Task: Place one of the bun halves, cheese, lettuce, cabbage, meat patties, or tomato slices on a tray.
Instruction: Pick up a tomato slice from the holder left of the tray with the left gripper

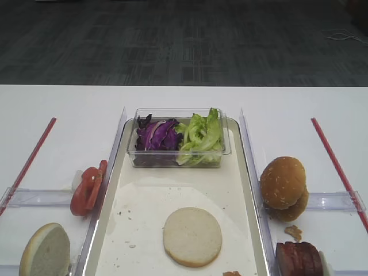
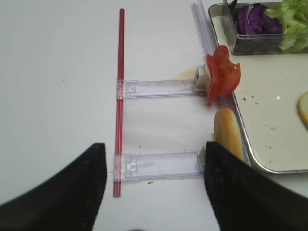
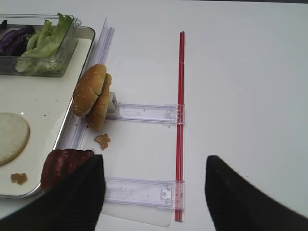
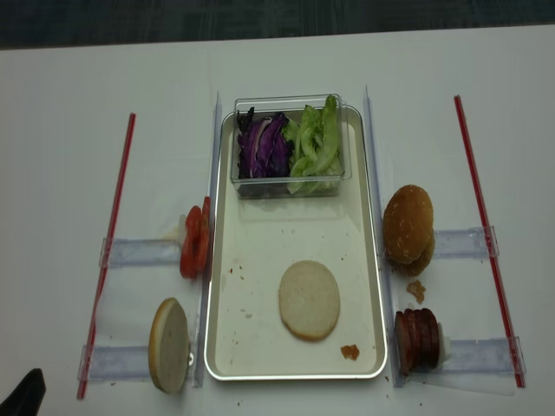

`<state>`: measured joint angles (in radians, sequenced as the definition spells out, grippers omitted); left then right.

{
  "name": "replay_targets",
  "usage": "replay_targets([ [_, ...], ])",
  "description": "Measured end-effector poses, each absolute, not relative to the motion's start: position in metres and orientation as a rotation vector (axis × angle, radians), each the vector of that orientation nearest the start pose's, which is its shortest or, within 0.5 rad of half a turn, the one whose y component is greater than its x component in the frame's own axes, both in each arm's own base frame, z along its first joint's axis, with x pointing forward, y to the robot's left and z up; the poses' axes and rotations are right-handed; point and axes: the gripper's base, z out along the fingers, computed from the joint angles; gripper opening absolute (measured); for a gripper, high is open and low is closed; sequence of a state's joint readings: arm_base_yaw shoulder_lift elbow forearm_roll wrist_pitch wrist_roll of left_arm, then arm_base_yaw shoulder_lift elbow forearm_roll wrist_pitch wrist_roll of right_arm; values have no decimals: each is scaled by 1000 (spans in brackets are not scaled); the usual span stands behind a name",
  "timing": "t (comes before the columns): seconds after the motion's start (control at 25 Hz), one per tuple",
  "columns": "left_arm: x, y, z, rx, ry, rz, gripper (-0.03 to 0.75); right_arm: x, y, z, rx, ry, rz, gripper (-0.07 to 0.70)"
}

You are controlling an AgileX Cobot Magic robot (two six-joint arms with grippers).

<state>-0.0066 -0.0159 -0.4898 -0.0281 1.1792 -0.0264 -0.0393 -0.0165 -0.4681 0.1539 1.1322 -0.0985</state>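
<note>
White bench point(image 1: 63, 103), cream rectangular tray point(image 1: 144, 195) holding a pale round bun half point(image 1: 192, 236), left fingers point(image 2: 57, 192) partly open, right fingers point(image 3: 77, 192) partly open too

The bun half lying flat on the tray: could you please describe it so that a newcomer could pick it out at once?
Find the large cream-white tray in the middle of the table. Toward its near end, below the clear box of greens, lies one bun half. It alone lies flat inside the tray, pale cut face up; the other buns stand on edge outside the rim.

clear plastic box point(image 1: 178, 150), glossy tomato slices point(image 2: 223, 73)
</note>
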Motion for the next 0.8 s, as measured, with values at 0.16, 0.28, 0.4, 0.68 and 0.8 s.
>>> replay_targets([
  [0.16,-12,-2,265,-18,2157,-53,416,-7,13,264,-75,2121,105,468],
  [0.28,-12,-2,265,-18,2157,-53,415,-7,13,264,-75,2121,105,468],
  [0.4,-12,-2,265,-18,2157,-53,415,-7,13,264,-75,2121,105,468],
  [0.68,-12,-2,265,-18,2157,-53,415,-7,13,264,-75,2121,105,468],
  [0.8,-12,-2,265,-18,2157,-53,415,-7,13,264,-75,2121,105,468],
])
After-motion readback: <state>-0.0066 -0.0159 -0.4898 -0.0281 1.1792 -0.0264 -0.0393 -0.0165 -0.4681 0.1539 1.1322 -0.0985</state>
